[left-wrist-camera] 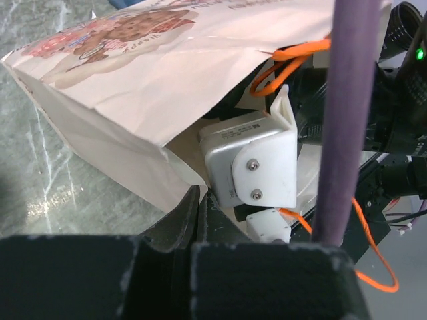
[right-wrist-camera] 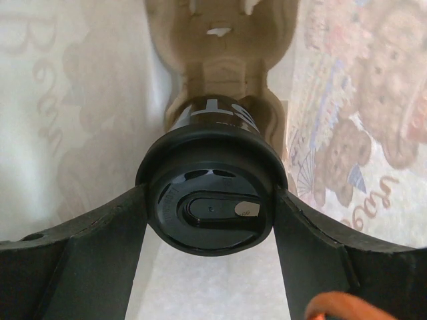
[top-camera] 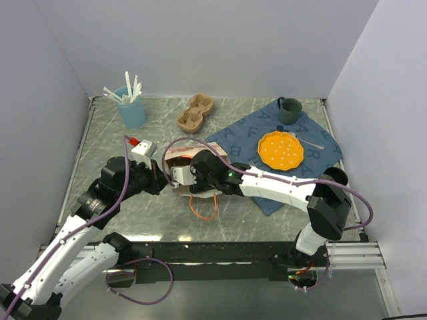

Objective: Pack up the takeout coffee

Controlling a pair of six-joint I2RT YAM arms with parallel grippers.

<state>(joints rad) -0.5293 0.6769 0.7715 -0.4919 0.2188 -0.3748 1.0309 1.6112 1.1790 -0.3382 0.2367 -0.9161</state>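
Black with a round lid, the takeout coffee [right-wrist-camera: 211, 212] is deep inside the paper bag [left-wrist-camera: 127, 87]. The bag stands upright in the middle of the table [top-camera: 160, 217]. The right gripper [right-wrist-camera: 212, 230] squeezes the cup (one finger on each side). The cup's far end sits in a brown cardboard tray [right-wrist-camera: 217, 40]. The left gripper [left-wrist-camera: 195, 215] is at the left of the bag's open mouth. Its jaws are together.
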